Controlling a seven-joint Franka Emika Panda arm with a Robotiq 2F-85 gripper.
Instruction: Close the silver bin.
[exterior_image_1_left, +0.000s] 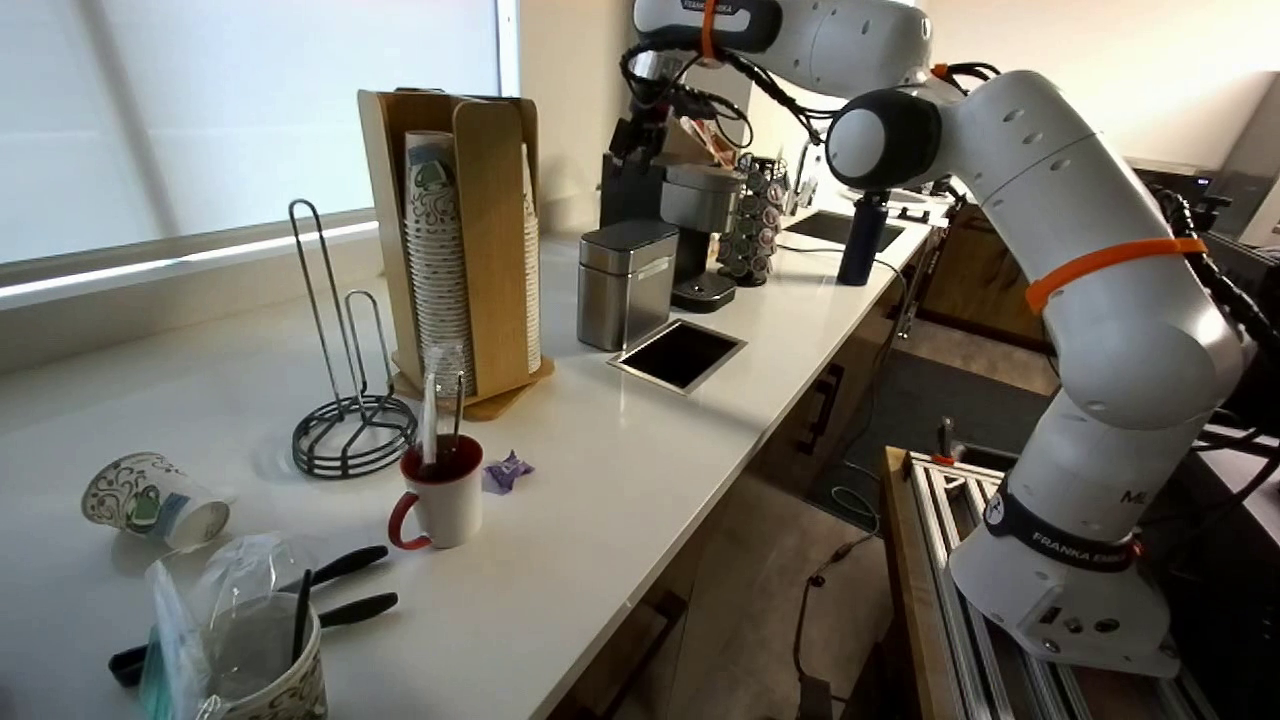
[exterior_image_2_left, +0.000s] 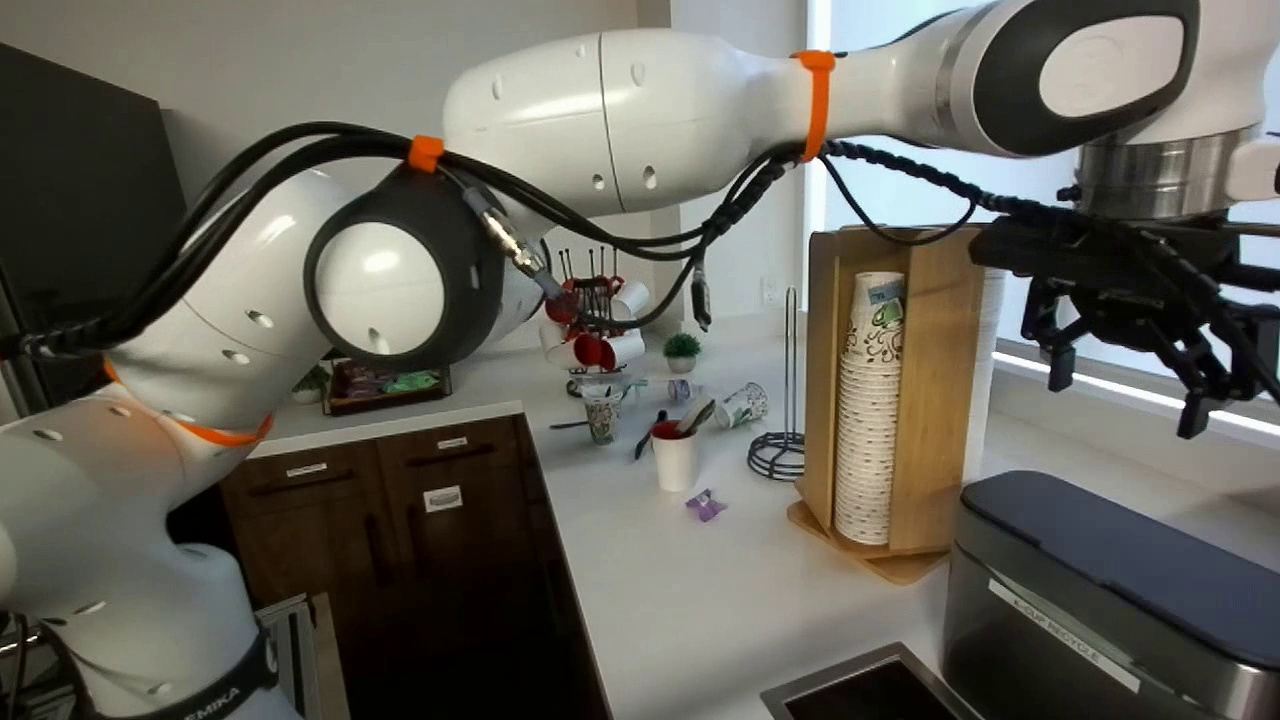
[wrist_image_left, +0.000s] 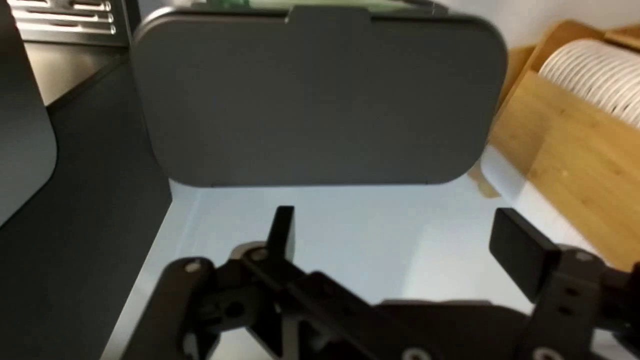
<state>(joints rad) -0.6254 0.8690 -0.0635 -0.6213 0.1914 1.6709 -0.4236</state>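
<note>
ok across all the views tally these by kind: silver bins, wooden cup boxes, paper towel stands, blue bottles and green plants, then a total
Silver bin: 1
Wooden cup box: 1
Paper towel stand: 1
Blue bottle: 1
Green plants: 2, one of them partly hidden
Total in view: 6

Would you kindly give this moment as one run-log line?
tool: open, empty; silver K-Cup recycle bin: lid down; contact: none visible

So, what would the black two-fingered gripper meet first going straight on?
Probably the white countertop beside the brushed-silver metal bin; the open gripper frames it in the wrist view. Depth is unclear, so the bin's dark-grey lid might come first.
</note>
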